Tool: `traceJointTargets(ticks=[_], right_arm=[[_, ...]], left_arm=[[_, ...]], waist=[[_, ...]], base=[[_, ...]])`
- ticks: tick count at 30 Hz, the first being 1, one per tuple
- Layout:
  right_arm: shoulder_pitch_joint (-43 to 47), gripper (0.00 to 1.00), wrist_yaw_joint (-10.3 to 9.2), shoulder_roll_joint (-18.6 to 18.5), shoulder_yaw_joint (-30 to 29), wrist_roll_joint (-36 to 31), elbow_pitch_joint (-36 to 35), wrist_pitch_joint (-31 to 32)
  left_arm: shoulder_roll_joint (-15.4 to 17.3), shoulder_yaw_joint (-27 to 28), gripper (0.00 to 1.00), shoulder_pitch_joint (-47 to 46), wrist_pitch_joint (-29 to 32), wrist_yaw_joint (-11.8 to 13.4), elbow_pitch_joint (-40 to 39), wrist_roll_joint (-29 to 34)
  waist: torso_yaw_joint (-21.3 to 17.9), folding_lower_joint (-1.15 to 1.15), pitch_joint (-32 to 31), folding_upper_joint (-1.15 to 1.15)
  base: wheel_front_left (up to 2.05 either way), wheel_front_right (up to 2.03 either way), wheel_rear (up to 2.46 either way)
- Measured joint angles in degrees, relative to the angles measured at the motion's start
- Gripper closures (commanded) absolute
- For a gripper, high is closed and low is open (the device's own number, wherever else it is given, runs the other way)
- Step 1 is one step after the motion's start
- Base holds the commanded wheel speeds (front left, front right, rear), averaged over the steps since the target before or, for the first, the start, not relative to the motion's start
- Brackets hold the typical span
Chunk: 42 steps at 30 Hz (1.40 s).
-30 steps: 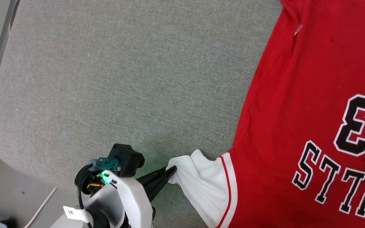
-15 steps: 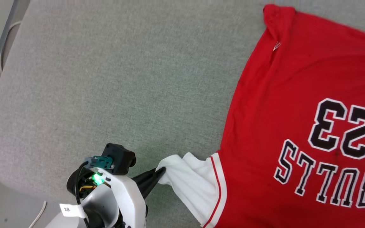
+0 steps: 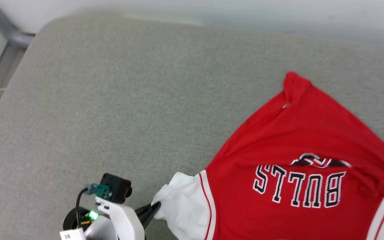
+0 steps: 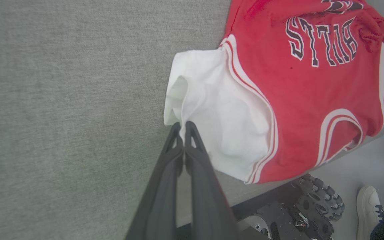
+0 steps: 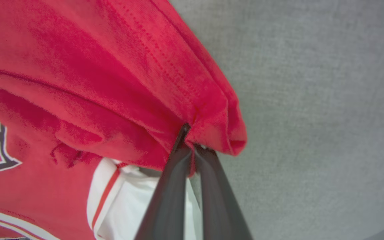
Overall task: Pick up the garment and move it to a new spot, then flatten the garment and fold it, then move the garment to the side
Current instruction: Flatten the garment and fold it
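Note:
The garment (image 3: 295, 140) is a red jersey with white sleeves, lying on the grey padded surface (image 3: 112, 100) at the right, with its black "BULLS" lettering upside down. A red fold lies over the number. My left gripper (image 3: 156, 204) is shut on the edge of the white sleeve (image 4: 212, 110) at the surface's near edge; in the left wrist view the gripper (image 4: 182, 126) pinches a pleat of it. My right gripper (image 5: 191, 141) is shut on a bunched red hem corner of the garment (image 5: 95, 66), lifted above the other white sleeve (image 5: 128, 200).
The grey surface spreads wide to the left and beyond the garment, with rounded corners. A pale wall or floor runs past its far edge (image 3: 212, 13). Below the near edge, the left wrist view has my wheeled base (image 4: 312, 203) and a person's white shoe (image 4: 368, 206).
The camera has tilted up, bringing the far edge into view. The red hem has been drawn over the front, covering the "23". The left gripper still holds the sleeve.

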Motion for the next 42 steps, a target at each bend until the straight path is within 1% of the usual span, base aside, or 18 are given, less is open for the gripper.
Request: traceJointTargets(ticks=[3, 4, 8, 13, 18, 23, 24, 25, 28, 30, 35, 39, 42], right_arm=[[5.4, 1.0, 0.0, 0.8, -1.3, 1.5, -1.8, -1.2], [10.7, 1.0, 0.0, 2.0, -2.4, 2.6, -4.1, -2.3], [17.1, 1.0, 0.0, 3.9, -4.2, 3.3, -7.4, -3.0], [23.6, 1.0, 0.0, 6.1, -6.1, 3.3, -10.2, -3.8], [26.5, 1.0, 0.0, 8.4, -6.6, 3.3, -11.7, -4.4], [26.5, 1.0, 0.0, 9.0, -6.5, 3.1, -12.2, -4.5], [26.4, 0.82, 0.0, 9.0, -6.3, 3.1, -12.5, -4.8], [26.3, 0.0, 0.0, 8.8, -6.1, 2.9, -12.8, -5.1], [25.8, 0.0, 0.0, 7.8, -5.4, 3.5, -14.0, -4.6], [24.8, 0.0, 0.0, 6.6, -4.7, 4.4, -16.0, -3.9], [21.1, 0.0, 0.0, 2.9, -3.8, 6.4, -23.4, -0.2], [14.8, 0.0, 0.0, 0.6, -3.0, 7.3, -27.9, 2.6], [8.7, 0.0, 0.0, 0.8, -1.3, 7.7, -28.3, 4.3]], left_arm=[[0.1, 0.0, 1.0, 1.0, -0.2, 0.4, 0.7, -0.3], [0.0, 0.1, 1.0, 1.9, -0.6, 0.8, 1.2, -0.5], [-0.2, 0.1, 1.0, 3.1, -1.2, 1.3, 1.8, -0.8], [-0.9, 0.4, 1.0, 3.6, -2.5, 2.0, 2.6, -0.9], [-1.9, 0.4, 1.0, 3.8, -3.6, 2.5, 3.3, -0.9], [-2.1, 0.4, 1.0, 3.8, -4.0, 2.5, 3.6, -1.0], [-2.1, 0.5, 1.0, 3.7, -4.0, 2.5, 3.6, -1.0], [-2.1, 0.5, 1.0, 3.7, -4.0, 2.5, 3.6, -1.0], [-1.9, 0.5, 1.0, 3.7, -4.0, 2.5, 3.5, -1.0], [-1.9, 0.6, 1.0, 3.4, -4.0, 2.5, 3.3, -0.9], [-1.7, 0.5, 1.0, 2.9, -4.1, 2.5, 2.8, -0.7], [-1.7, 0.2, 1.0, 1.9, -4.3, 2.4, 1.8, 0.0], [-1.7, -0.1, 1.0, 1.0, -4.3, 2.2, 0.9, 0.4]], waist=[[-1.6, 0.0, -2.5, 0.0], [-3.2, 0.0, -4.7, 0.0], [-4.9, -0.01, -6.9, 0.0], [-6.2, 0.0, -8.8, 0.0], [-7.0, 0.0, -9.2, 0.0], [-7.4, 0.0, -8.9, 0.0], [-7.4, 0.0, -8.9, 0.0], [-7.5, 0.0, -8.8, 0.0], [-7.5, 0.0, -8.5, 0.0], [-7.5, 0.0, -8.2, 0.0], [-7.0, 0.0, -7.1, 0.0], [-6.3, 0.0, -5.6, 0.0], [-5.5, 0.0, -4.0, 0.0]], base=[[0.0, 0.0, 0.0], [0.0, 0.0, 0.0], [0.0, 0.0, 0.0], [0.0, 0.0, 0.0], [0.0, 0.0, 0.0], [0.0, 0.0, 0.0], [0.0, 0.0, 0.0], [0.0, 0.0, 0.0], [0.0, 0.0, 0.0], [0.0, 0.0, 0.0], [0.0, 0.0, 0.0], [0.0, 0.0, 0.0], [0.0, 0.0, 0.0]])
